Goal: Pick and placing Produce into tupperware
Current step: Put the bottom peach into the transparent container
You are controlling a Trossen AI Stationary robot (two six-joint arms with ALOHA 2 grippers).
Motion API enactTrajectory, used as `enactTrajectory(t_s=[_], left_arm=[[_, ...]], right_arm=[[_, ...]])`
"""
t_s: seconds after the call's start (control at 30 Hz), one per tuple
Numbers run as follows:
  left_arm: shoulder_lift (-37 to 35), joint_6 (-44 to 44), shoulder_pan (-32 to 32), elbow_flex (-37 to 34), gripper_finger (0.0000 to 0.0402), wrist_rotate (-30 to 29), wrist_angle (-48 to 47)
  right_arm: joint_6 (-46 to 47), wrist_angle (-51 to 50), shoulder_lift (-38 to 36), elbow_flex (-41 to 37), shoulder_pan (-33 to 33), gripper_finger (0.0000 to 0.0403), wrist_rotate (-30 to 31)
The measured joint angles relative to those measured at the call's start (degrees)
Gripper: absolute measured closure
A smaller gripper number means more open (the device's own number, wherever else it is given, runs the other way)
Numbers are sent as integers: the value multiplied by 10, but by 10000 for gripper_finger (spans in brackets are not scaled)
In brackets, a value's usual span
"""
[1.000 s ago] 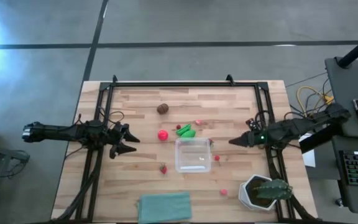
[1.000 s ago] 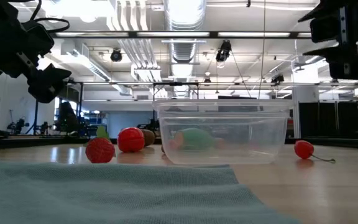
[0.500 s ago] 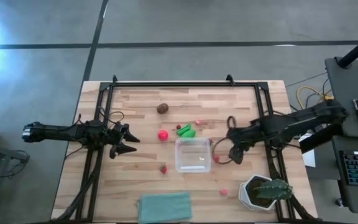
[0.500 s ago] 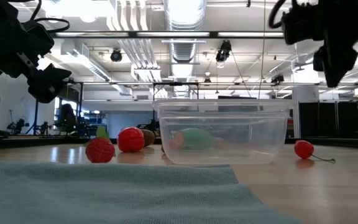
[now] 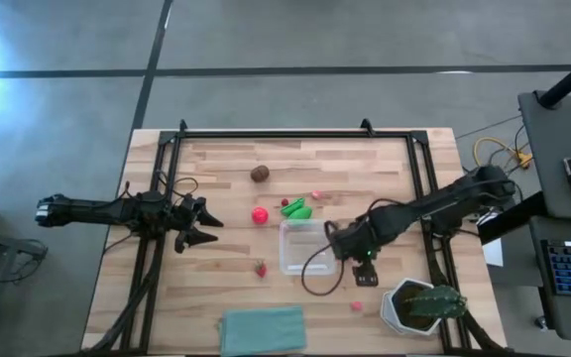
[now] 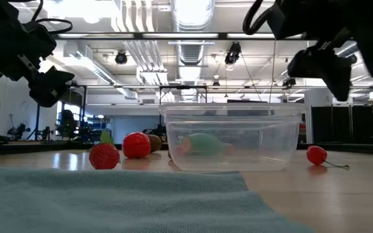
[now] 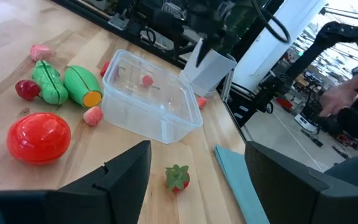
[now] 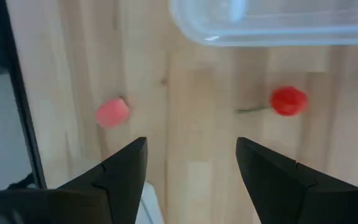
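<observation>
Two dark arms reach over a pale plank table (image 5: 216,288). The right gripper (image 8: 188,180) hangs above the wood just beside the tupperware (image 5: 306,247), on its right side, fingers spread wide and holding nothing. Below it lie a small red cherry (image 8: 288,101) with a thin stem, close to the box's rounded corner, and a soft pink piece (image 8: 112,112) farther out toward the table edge. The left gripper (image 7: 194,180) waits at the table's left edge, jaws apart and empty, well away from the box.

The tupperware is clear plastic, rectangular with rounded corners, sitting near the table's middle. A folded teal cloth (image 5: 262,328) lies at the near edge, and a white hexagonal pot (image 5: 404,307) with a green plant stands at the near right. Beyond the box sit a glossy red ball (image 5: 260,214), two green elongated pieces (image 5: 296,208), a brown round one (image 5: 259,174), and a little strawberry (image 5: 261,268) on the box's left.
</observation>
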Motion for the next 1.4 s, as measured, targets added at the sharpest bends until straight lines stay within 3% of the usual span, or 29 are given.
enactTrajectory(t_s=[0.33, 0.6, 0.83, 1.4], left_arm=[[0, 0, 0, 0, 155, 0, 0], [-1, 0, 0, 0, 155, 0, 0], [0, 0, 0, 0, 155, 0, 0], [1, 0, 0, 0, 155, 0, 0]], right_arm=[[146, 1, 113, 41, 73, 165, -46], [234, 11, 127, 45, 89, 165, -32], [271, 14, 127, 46, 131, 165, 34], [309, 108, 154, 29, 158, 165, 32]])
